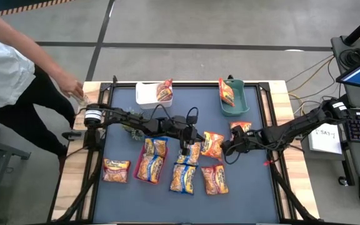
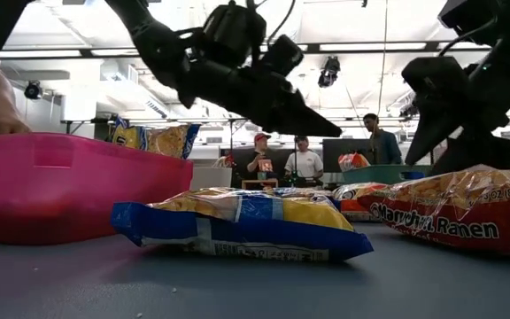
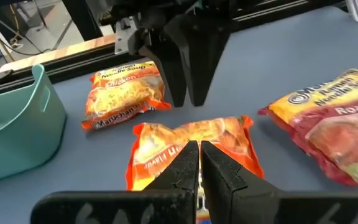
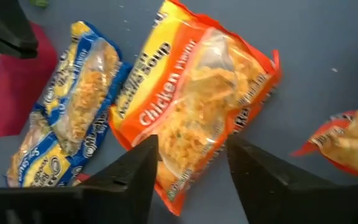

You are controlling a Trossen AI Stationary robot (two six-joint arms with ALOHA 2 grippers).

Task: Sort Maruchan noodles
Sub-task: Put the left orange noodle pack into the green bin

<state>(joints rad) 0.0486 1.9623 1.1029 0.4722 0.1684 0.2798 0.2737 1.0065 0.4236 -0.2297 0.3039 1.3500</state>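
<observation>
Mid-sort. Right gripper [image 1: 225, 150] sits over the middle of the worktop [image 1: 255, 200], fingers apart, straddling an orange-trim chicken packet [image 4: 197, 106] that lies flat below it; not clamped yet, nothing lifted. Left gripper [image 1: 185, 150] hangs just beside it toward the worktop centre, fingers pressed together, holding nothing, pointed at the same packet.

Noodle packets [image 1: 186, 172]: loose cluster across the middle and near half of the worktop, blue-trim ones [image 1: 153, 159] toward the left, red-trim ones [image 1: 214, 180] nearer the right, one more [image 1: 116, 170] alone toward the near left. One packet stands in the white bin [image 1: 147, 95] at the far edge, another in the teal bin [image 1: 237, 106] beside it. A pink tray [image 2: 69, 182] shows in the low view with packets in it.

A person [image 1: 5, 69] stands at the far left corner, hand [image 1: 72, 86] at the worktop edge.

Step, as I read it: right arm lining up a pick on the chicken packet. Next move calls for dropping lower, closing across the packet's short side, then carrying to a matching bin at the far edge. Crinkly wrapper may slip; left gripper is close, risk of a bump.
</observation>
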